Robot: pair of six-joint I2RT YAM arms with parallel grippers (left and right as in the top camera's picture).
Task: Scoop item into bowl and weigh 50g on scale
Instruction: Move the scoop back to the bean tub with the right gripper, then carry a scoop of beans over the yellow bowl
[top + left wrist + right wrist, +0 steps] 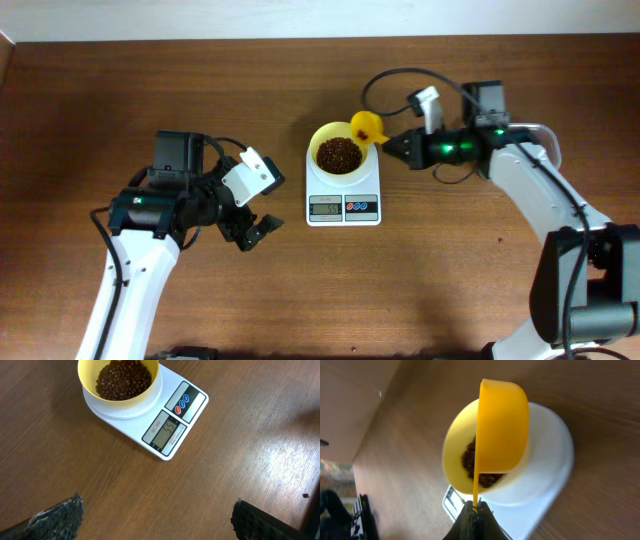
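Observation:
The pale yellow bowl [339,153] stands on the white scale [343,205], filled with dark red-brown beans [339,154]. The left wrist view shows the bowl [120,382], the beans [123,378] and the scale [172,422], whose display seems to read 55. My right gripper [388,144] is shut on the handle of the orange-yellow scoop [367,127], which hangs tipped on its side over the bowl's far right rim. In the right wrist view the scoop [502,425] covers much of the bowl [457,455]. My left gripper [255,232] is open and empty, left of the scale.
The brown wooden table [120,110] carries the scale. A black cable [385,80] loops above the right arm. A small dark speck [306,495] lies on the wood at the right of the left wrist view.

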